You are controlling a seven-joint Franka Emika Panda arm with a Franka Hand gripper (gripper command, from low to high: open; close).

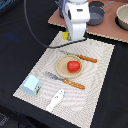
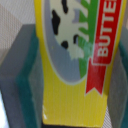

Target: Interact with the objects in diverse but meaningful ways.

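My gripper [image 1: 73, 37] stands at the far edge of the striped placemat [image 1: 97, 85], shut on the flat yellow packet [image 1: 65, 35]. In the wrist view the packet [image 2: 70, 95], printed with a cow and "BUTTER", stands upright between the teal pads [image 2: 29, 92] of my gripper [image 2: 75, 75]. The red tomato [image 1: 73, 66] sits on the tan plate [image 1: 61, 71]. The light-blue boxy carton [image 1: 32, 85] stands at the mat's near corner on the exterior view's left. The white flat utensil [image 1: 55, 100] lies by the near edge. The dark grey pan [image 1: 95, 13] sits behind the arm.
An orange-handled knife [image 1: 83, 58] lies beyond the plate and a matching fork [image 1: 65, 80] in front of it. A brown board [image 1: 107, 31] at the back holds the pan and a tan bowl [image 1: 123, 16]. The table around the mat is black.
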